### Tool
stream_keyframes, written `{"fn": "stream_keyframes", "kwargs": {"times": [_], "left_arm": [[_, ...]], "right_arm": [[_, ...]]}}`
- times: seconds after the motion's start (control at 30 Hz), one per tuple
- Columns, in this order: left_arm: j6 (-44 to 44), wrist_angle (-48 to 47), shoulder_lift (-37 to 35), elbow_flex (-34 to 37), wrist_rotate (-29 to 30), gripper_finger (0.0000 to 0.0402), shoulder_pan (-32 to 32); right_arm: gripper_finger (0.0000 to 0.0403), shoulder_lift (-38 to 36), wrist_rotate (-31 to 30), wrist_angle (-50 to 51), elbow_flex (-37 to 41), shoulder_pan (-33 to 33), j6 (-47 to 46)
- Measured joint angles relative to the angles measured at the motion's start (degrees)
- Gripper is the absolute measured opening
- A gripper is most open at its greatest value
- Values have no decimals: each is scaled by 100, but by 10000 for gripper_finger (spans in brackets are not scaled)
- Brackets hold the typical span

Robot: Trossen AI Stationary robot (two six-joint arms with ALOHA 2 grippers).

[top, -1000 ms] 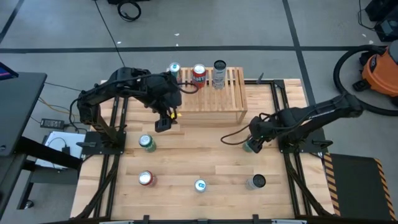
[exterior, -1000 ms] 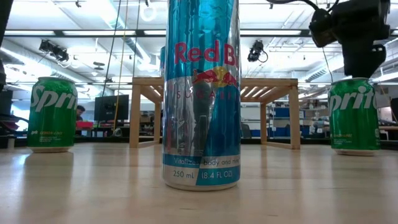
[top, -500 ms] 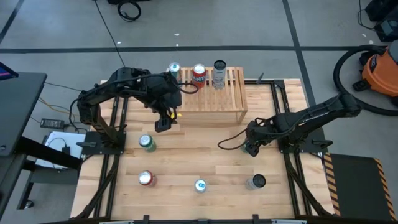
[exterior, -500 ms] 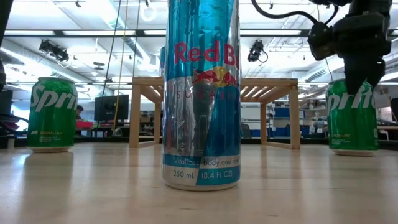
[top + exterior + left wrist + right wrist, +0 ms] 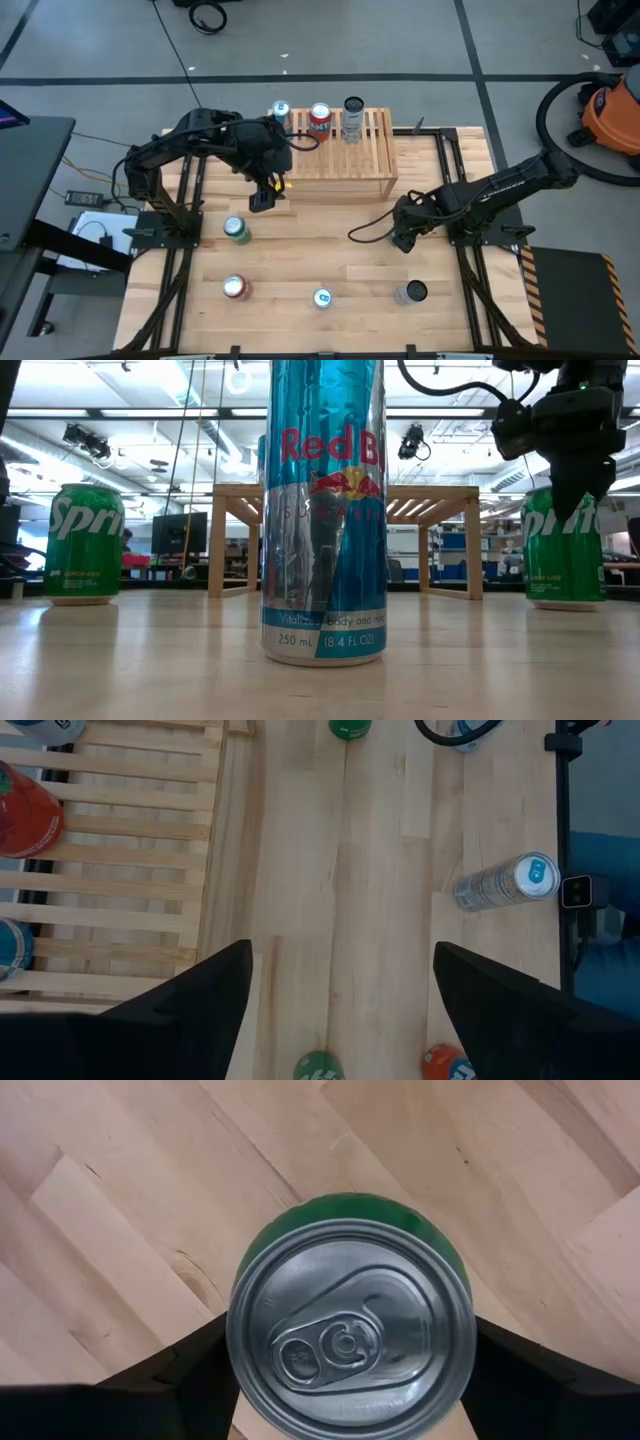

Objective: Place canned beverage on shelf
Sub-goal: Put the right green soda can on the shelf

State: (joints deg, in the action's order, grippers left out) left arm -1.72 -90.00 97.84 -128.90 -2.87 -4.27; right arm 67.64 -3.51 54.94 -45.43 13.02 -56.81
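Toward the right edge of the bench (image 5: 330, 255), about midway between its far and near edges, my right claw (image 5: 403, 235) is down over a Sprite can (image 5: 350, 1340). My two fingers (image 5: 190, 1375) sit on opposite sides of the can, against its wall just below the rim, so I read this claw as clenched on it. The can stands upright on the wood, pull tab up, its base on the bench. From table height my claw covers the can's top and part of its label.

At the far edge, near the middle, stands the shelf (image 5: 345, 160), and it is well apart from the can I grasp. On its top slats, along the back, three cans stand in a row: a blue one (image 5: 280, 110) at the left end, a red one (image 5: 320, 118) next and a dark one (image 5: 352, 118) beside that.

My left claw (image 5: 260, 200) hangs above the bench just off the shelf's front left corner, released, fingers wide with nothing between them.

Nearer the left edge stands a second Sprite (image 5: 236, 230). Along the near edge are a red-topped can (image 5: 235, 288), a Red Bull (image 5: 322, 298) at the middle and a grey can (image 5: 412, 292) toward the right corner, all upright and apart from each other
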Motion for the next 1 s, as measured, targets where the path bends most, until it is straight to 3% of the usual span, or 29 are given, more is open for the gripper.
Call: {"fn": "stream_keyframes", "kwargs": {"times": [0.5, 0.73, 1.0], "left_arm": [[-3, -2, 0, 0, 0, 314, 0], [-2, -1, 0, 0, -1, 314, -4], [231, -2, 0, 0, -4, 314, -97]], "right_arm": [[304, 24, 193, 761, -680, -8, 135], [304, 20, 95, 1538, -1633, -90, 350], [304, 17, -142, 2410, -3044, -716, 998]]}}
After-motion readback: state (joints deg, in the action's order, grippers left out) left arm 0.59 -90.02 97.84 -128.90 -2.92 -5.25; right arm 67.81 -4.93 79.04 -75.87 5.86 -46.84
